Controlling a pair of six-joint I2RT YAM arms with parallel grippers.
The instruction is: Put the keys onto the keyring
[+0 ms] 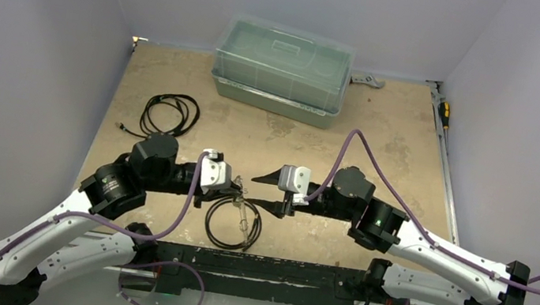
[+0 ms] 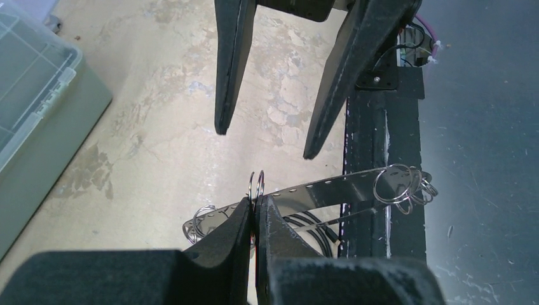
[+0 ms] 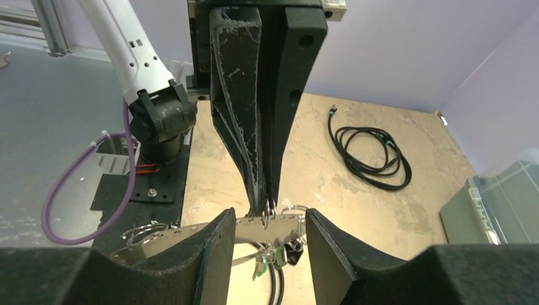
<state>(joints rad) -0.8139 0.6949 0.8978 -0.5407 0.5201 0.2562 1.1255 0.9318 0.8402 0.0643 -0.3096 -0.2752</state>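
Left tool (image 2: pixel 255 202) pinches shut on a small split ring (image 2: pixel 257 181) | right tool (image 3: pixel 268 216) stands open alongside | keys (image 3: pixel 289 251) dangle by the keyring (image 1: pixel 208 224) | threading seemingly unfinished

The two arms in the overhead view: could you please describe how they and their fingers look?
Both match: the left arm and right arm have white shells with small holes, round black joints and a looping purple cable. A pale grey camera block sits at each wrist. The fingers are long, matt black, tapering wedges. A green light glows on the right arm.
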